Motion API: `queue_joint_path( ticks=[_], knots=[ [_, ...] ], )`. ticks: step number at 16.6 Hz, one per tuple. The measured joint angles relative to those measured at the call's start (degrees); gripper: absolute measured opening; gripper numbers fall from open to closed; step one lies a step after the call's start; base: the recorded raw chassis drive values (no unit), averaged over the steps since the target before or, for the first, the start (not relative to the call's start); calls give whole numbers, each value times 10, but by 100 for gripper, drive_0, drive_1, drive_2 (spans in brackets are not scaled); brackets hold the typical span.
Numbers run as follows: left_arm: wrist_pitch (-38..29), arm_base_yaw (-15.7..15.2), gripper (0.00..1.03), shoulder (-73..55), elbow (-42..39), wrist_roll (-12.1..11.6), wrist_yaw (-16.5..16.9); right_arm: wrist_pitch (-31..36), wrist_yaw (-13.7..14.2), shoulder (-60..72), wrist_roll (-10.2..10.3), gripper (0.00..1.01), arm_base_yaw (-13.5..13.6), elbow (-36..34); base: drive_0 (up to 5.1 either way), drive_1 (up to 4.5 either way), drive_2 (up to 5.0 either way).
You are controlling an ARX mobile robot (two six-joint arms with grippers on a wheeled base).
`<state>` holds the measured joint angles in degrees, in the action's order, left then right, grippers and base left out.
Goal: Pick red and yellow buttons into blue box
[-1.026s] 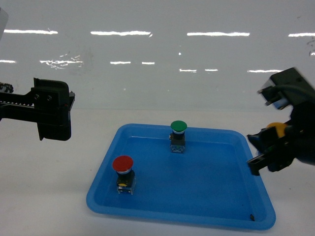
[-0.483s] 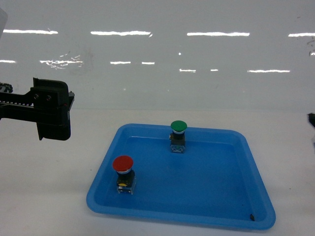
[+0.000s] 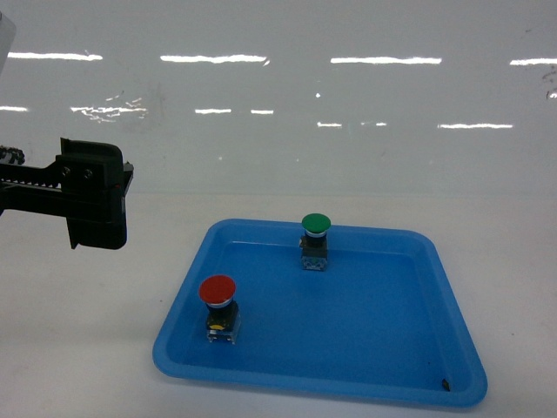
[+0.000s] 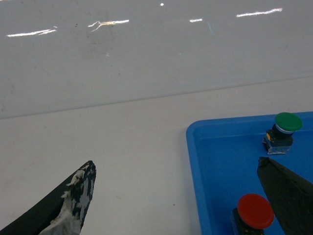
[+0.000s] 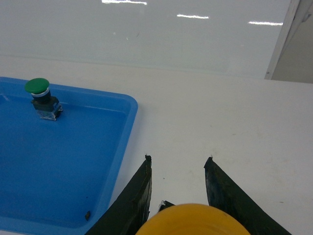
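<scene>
The red button point(image 3: 218, 292) stands upright near the front left of a shallow blue tray point(image 3: 365, 383); the left wrist view shows the red button point(image 4: 255, 211) too. My left gripper point(image 3: 97, 196) hovers left of the tray, open and empty; its fingers point(image 4: 80, 193) are spread wide in the left wrist view. The yellow button point(image 5: 193, 221) sits between the fingers of my right gripper point(image 5: 179, 160), which is shut on it over bare table to the right of the tray. The right gripper is outside the head view. The blue box is out of view.
A green-capped button point(image 3: 316, 226) stands at the back of the tray and shows as the green button point(image 5: 38, 87) in the right wrist view. A small dark speck point(image 3: 446, 383) lies in the tray's front right corner. A white wall rises behind the table.
My right gripper, carrying the yellow button, has moved right and left the head view. The left gripper and the tray's buttons have stayed put.
</scene>
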<state>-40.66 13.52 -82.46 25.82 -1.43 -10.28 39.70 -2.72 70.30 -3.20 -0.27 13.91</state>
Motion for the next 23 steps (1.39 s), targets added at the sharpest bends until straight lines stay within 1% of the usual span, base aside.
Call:
queue_joint_path(
  ticks=[3, 6, 8, 10, 11, 13, 15, 18, 20, 23],
  knots=[
    [0, 0, 98, 0, 0, 0, 0, -13, 21, -23, 3, 30, 26, -15, 0, 0, 0],
    [-1, 0, 98, 0, 0, 0, 0, -15, 21, -23, 3, 30, 26, -15, 0, 0, 0],
    [15, 12, 98, 5, 0, -2, -12, -15, 21, -23, 3, 30, 26, -15, 0, 0, 0],
    [43, 29, 98, 0, 12, 0, -12, -15, 21, -23, 3, 30, 26, -15, 0, 0, 0],
    [64, 37, 98, -12, 32, 0, -1, -15, 21, -23, 3, 30, 26, -15, 0, 0, 0],
    [59, 54, 98, -68, 79, 0, -7, -15, 21, -23, 3, 30, 26, -15, 0, 0, 0],
    [89, 69, 98, -129, 115, 4, -11, -15, 21, -23, 3, 30, 26, -15, 0, 0, 0],
    [138, 84, 98, -184, 157, 19, -6, -15, 21, -23, 3, 30, 26, -15, 0, 0, 0],
    [169, 88, 98, -217, 193, 37, -2, -15, 21, -23, 3, 30, 26, -15, 0, 0, 0],
    [205, 91, 98, -255, 240, 67, 26, -15, 21, -23, 3, 30, 26, -15, 0, 0, 0]
  ],
)
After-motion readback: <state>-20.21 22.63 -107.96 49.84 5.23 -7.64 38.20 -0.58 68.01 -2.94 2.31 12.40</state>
